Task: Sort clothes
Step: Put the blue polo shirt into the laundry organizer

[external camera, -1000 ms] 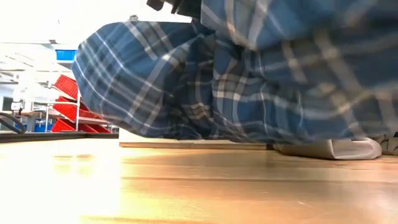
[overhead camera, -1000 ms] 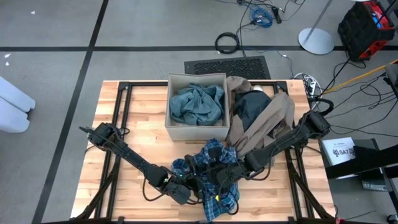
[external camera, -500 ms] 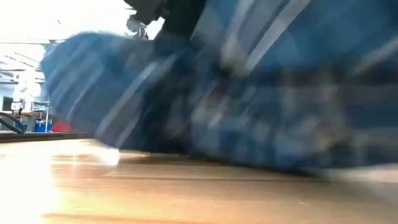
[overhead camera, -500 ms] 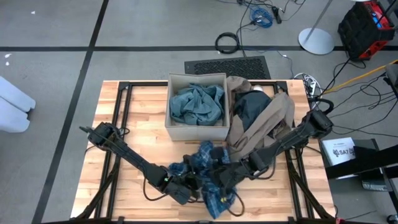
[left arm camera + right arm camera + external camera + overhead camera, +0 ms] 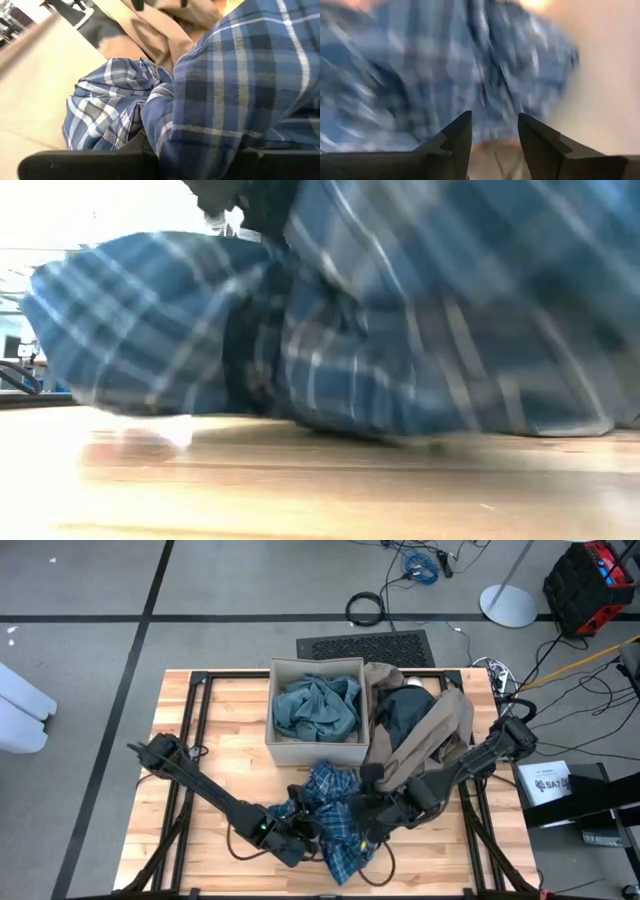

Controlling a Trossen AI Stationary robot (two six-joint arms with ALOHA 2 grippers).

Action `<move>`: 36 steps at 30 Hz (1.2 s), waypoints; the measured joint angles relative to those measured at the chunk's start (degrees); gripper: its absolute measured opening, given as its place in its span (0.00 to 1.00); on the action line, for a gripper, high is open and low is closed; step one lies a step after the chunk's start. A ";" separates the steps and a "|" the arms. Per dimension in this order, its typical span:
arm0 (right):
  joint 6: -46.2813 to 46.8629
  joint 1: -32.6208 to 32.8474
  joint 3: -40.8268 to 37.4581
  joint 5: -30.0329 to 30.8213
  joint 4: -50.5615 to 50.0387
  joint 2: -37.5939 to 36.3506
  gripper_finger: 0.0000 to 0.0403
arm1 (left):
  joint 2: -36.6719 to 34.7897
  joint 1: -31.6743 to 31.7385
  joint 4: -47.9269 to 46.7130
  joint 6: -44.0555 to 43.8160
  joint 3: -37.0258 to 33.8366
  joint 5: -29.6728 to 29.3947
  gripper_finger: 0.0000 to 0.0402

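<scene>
Now the left gripper (image 5: 300,836) pinches the soft, floppy plaid shirt (image 5: 335,825); the right gripper (image 5: 492,132), jaws spread, could grab a bunched fold.

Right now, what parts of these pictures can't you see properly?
- High view: the left hand is tucked against the plaid shirt, so its grip is hidden.
- Low view: the shirt fills the picture and hides the cardboard box behind it.
- Right wrist view: the shirt is a blur beyond the right hand, whose fingers stand apart with nothing between them.
- Left wrist view: plaid cloth covers that hand's fingers.
</scene>
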 joint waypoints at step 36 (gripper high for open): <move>39.29 16.90 0.81 13.17 -25.38 -0.27 0.36 | -31.98 42.87 -3.94 -4.86 7.06 24.53 0.16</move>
